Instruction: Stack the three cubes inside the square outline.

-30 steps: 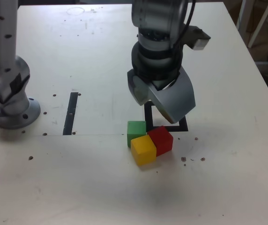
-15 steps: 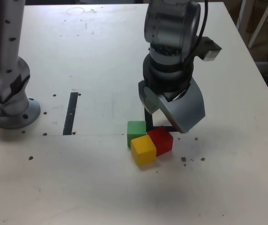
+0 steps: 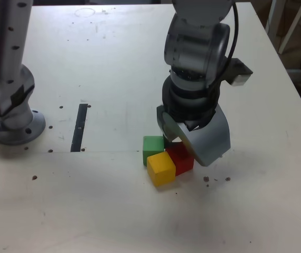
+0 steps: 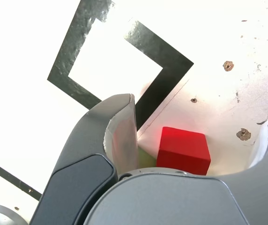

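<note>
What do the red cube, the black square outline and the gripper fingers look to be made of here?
Red cube: probably painted wood or plastic; flat matte faces, crisp edges, no visible grain. Square outline: looks like glossy black tape stuck on the table, since it glints and its surface is slightly wrinkled. Gripper fingers: smooth grey moulded plastic by the look, with a paler inner lining, possibly rubber or foam.

Fingers [image 3: 184, 148] lowered, shifted toward red cube [image 3: 181, 156], apparently now straddling it.
</note>
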`<state>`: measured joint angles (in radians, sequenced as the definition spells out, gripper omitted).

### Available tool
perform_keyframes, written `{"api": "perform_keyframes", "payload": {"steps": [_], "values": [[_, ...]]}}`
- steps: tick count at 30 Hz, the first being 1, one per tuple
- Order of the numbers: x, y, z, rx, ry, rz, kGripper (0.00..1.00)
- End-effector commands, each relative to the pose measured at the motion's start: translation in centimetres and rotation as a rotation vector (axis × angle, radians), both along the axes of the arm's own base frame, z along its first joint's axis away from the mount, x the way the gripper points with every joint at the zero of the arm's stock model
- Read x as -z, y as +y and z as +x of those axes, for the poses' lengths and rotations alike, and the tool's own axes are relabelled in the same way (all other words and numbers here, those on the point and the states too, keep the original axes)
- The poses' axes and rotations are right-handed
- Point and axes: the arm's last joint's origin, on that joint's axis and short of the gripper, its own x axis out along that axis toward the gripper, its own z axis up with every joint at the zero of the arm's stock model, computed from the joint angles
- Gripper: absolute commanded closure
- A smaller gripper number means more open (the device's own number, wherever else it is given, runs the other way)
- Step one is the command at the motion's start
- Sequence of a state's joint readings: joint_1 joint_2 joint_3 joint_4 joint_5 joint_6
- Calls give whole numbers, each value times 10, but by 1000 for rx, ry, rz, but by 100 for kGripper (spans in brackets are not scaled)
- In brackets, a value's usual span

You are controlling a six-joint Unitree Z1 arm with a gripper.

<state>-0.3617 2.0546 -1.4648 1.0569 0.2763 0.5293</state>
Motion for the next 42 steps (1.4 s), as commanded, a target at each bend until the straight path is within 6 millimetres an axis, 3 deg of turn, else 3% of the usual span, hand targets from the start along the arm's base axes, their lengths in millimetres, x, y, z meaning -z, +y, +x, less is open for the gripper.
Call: {"api": "perform_keyframes", "payload": {"steps": [1, 8, 19, 36, 42], "values": [[5, -5, 2, 3, 4, -5, 11], [10, -10, 0, -7, 11, -3, 18], [11, -17, -2, -23, -19, 22, 54], [13, -17, -5, -28, -11, 30, 56], [-2, -15, -4, -57, -55, 32, 56]]}}
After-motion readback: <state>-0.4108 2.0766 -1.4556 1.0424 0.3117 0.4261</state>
